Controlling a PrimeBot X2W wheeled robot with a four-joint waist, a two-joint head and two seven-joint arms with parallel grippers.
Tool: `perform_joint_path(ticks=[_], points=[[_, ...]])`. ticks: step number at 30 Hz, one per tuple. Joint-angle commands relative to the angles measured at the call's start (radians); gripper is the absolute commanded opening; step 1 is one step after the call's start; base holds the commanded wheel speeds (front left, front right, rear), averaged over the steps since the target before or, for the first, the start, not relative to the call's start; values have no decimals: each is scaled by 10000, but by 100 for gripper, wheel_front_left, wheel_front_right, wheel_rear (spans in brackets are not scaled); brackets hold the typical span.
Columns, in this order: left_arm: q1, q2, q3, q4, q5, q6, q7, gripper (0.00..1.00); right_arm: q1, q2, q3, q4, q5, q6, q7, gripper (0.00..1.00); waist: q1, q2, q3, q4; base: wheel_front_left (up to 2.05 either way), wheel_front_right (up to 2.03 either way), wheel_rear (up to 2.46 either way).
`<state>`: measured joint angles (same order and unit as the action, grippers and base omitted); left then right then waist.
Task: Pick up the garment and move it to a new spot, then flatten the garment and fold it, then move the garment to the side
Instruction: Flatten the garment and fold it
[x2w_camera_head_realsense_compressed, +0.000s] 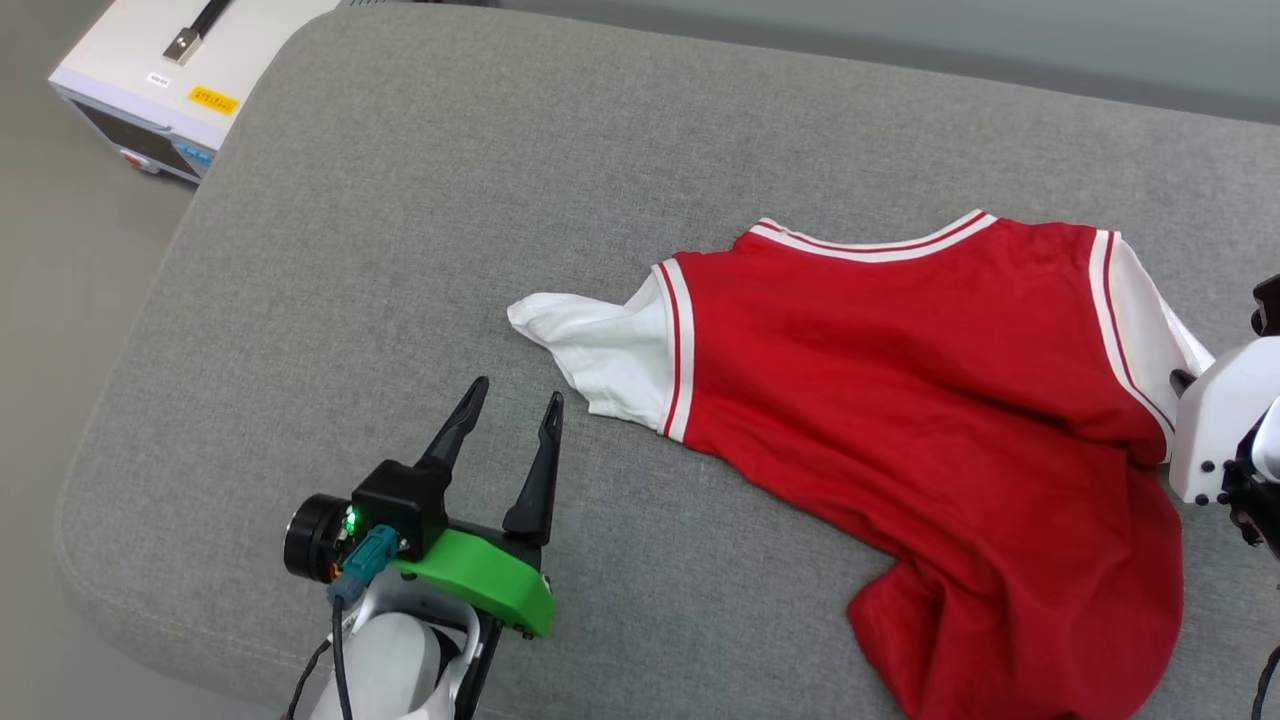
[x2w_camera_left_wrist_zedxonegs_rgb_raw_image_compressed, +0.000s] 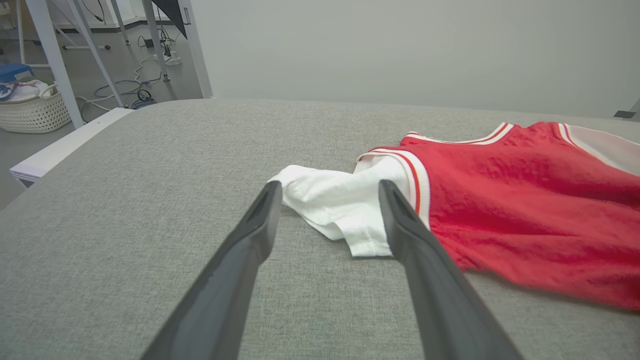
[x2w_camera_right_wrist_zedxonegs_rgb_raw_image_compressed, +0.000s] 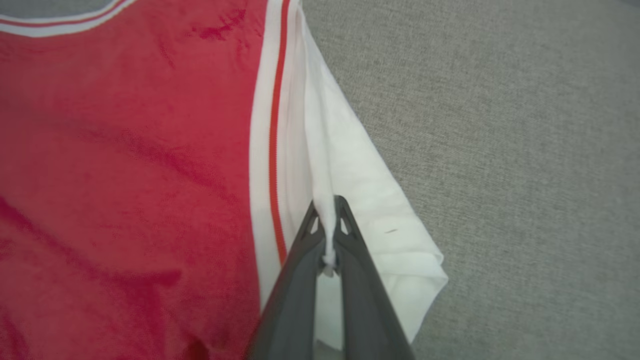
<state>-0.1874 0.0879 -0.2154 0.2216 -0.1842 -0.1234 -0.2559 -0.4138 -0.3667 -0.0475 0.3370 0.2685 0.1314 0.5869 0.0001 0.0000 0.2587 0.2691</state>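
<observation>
1. Red and white, the garment lies rumpled on the gray cloth table, over on the right side.
2. Right hand is pinched tight on one white sleeve (a thin fold sticks up between its fingers).
3. Left hand is spread wide and holds nothing, just beside the other white sleeve.

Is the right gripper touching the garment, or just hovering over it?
Touching. The right wrist view shows the right gripper shut on a pinched fold of the garment, at its white sleeve.
</observation>
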Motion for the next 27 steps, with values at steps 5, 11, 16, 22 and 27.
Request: perform_joint_path(ticks=[5, 11, 16, 22, 27], points=[[50, -27, -9, 180, 48, -66, -59, 100, 535, 263, -67, -669, 619, -7, -34, 0, -1, 0, -670, -362, 0, 0, 0], [330, 9, 109, 160, 30, -69, -59, 100, 1183, 467, -577, -2155, 1405, -7, 843, 0, -1, 0, -1035, -737, 0, 0, 0], [250, 1, 19, 41, 43, -71, -59, 100, 1213, 157, -1560, -2977, 1349, -7, 1721, 0, -1, 0, -767, -834, 0, 0, 0], [-7, 28, -95, -64, 3, -71, -59, 100, 753, -36, -2915, -3038, 1083, -7, 2628, 0, -1, 0, -145, -672, 0, 0, 0], [-201, 82, -180, -77, -11, -72, -59, 100, 136, -295, -3524, -2407, 815, -7, 3223, 0, -1, 0, 342, -448, 0, 0, 0]])
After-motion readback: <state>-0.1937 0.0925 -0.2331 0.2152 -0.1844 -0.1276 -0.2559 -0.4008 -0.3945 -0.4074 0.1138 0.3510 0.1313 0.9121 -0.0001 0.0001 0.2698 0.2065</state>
